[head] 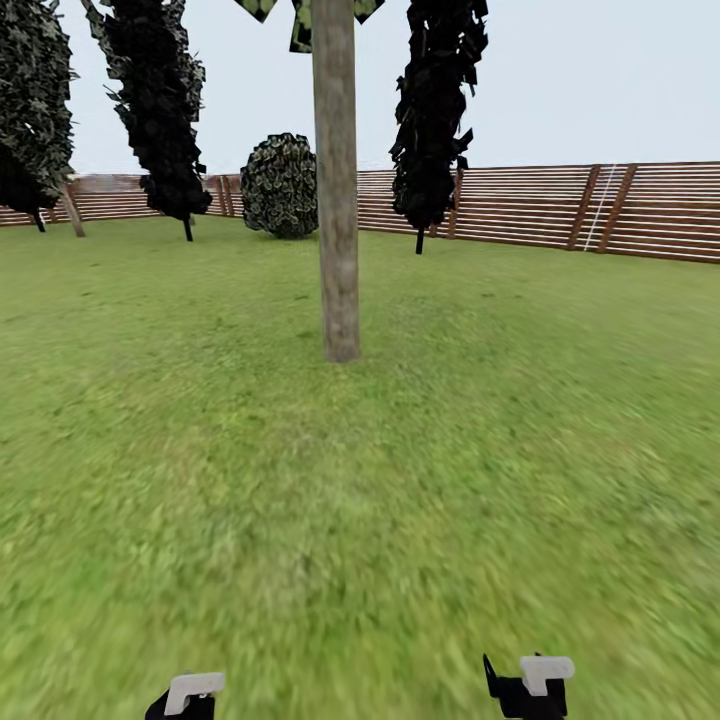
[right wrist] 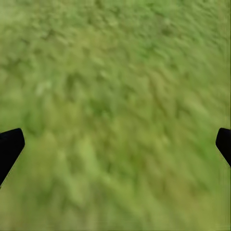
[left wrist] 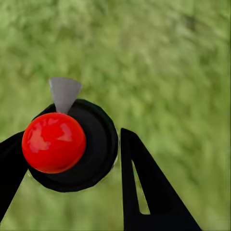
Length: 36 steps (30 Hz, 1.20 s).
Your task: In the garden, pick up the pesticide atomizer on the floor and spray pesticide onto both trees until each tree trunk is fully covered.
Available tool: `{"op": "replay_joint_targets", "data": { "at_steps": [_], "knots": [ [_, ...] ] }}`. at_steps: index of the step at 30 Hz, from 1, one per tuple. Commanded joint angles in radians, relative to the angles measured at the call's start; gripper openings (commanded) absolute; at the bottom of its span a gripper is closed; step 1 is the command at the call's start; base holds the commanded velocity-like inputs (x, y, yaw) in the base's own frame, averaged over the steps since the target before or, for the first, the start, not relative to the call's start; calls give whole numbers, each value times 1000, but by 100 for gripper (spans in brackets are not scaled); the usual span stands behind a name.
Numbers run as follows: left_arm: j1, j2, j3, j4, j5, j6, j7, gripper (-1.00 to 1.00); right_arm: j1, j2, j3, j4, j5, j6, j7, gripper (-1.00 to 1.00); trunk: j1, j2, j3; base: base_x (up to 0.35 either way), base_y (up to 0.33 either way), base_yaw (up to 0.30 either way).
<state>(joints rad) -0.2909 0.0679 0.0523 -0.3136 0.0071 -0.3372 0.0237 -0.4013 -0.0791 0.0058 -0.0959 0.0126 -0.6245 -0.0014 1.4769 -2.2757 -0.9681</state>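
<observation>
Atomizer in hand, trunk not yet sprayed

The left gripper (left wrist: 72, 163) has its black fingers closed round the atomizer (left wrist: 72, 144): a round black body with a glossy red ball on top and a grey cone nozzle. So the pickup looks done. The right gripper (right wrist: 115, 144) is spread wide and holds nothing, above blurred lawn (right wrist: 115, 86).

1 trunk (head: 337, 200) stands straight ahead of the robot, a bare, round column of mottled grey-brown bark. No white specks show on it, so spraying both trees seems left. Beyond the trunk run a slatted brown fence (head: 520, 205), dark ragged trees and a round bush (head: 280, 185).
</observation>
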Motion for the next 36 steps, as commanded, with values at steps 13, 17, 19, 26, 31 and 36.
{"op": "replay_joint_targets", "data": {
  "at_steps": [13, 17, 19, 26, 31, 36],
  "knots": [
    [-1, 1, 1, 1, 1, -3, 1, -100, -1, 0, 0, 1, 1, -3, 0, 100, 0, 0, -1, 337, 0, 0],
    [-1, 1, 1, 1, 2, -3, 1, -100, -1, -1, 0, 1, 1, -3, 0, 100, 0, 0, -1, 337, 0, 0],
    [-1, 0, 1, 1, 2, -3, 1, -100, -1, -1, 0, 1, 1, -3, 0, 100, 0, 0, -1, 337, 0, 0],
    [-1, 0, 1, 1, 1, -3, 1, -100, -1, -1, 0, 1, 1, -3, 0, 100, 0, 0, -1, 337, 0, 0],
    [-1, 0, 1, 1, 2, -3, 1, -100, -1, -1, 0, 1, 1, -3, 0, 100, 0, 0, -1, 337, 0, 0],
    [-1, 0, 1, 1, 1, -3, 1, -100, -1, -1, 0, 1, 1, -3, -1, 100, 0, 0, -1, 337, 0, 0]
  ]
}}
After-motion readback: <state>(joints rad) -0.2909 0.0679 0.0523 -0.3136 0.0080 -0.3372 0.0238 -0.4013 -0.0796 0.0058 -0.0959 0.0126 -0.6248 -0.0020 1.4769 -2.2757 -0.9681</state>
